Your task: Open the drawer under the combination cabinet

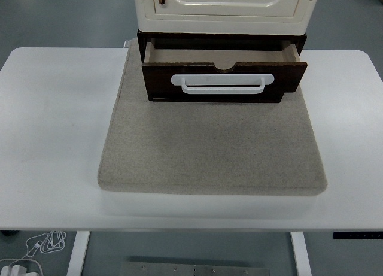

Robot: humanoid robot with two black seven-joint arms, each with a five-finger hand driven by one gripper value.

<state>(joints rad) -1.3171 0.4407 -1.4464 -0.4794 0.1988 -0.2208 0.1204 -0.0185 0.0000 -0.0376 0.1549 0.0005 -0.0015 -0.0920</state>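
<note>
White table (48, 138) at left, bare, w/ a grey mat (209, 150) across the middle. At the mat's far edge stands a cream cabinet (224, 9); the dark wood drawer (222, 78) under it is pulled out toward the near side, white handle (221, 84) on its front. No robot hands in view, so fingers can't be judged.

A mat (209, 150) lies on the centre of the table (48, 138), with bare table to its left, right and front. The cabinet (224, 9) stands on the mat's far edge. Under the cabinet, the drawer (222, 78) is pulled out toward the near edge, above the mat. A handle (222, 84) runs across the drawer's front panel. Cables (36, 249) lie on the floor below the table's near left corner.
</note>
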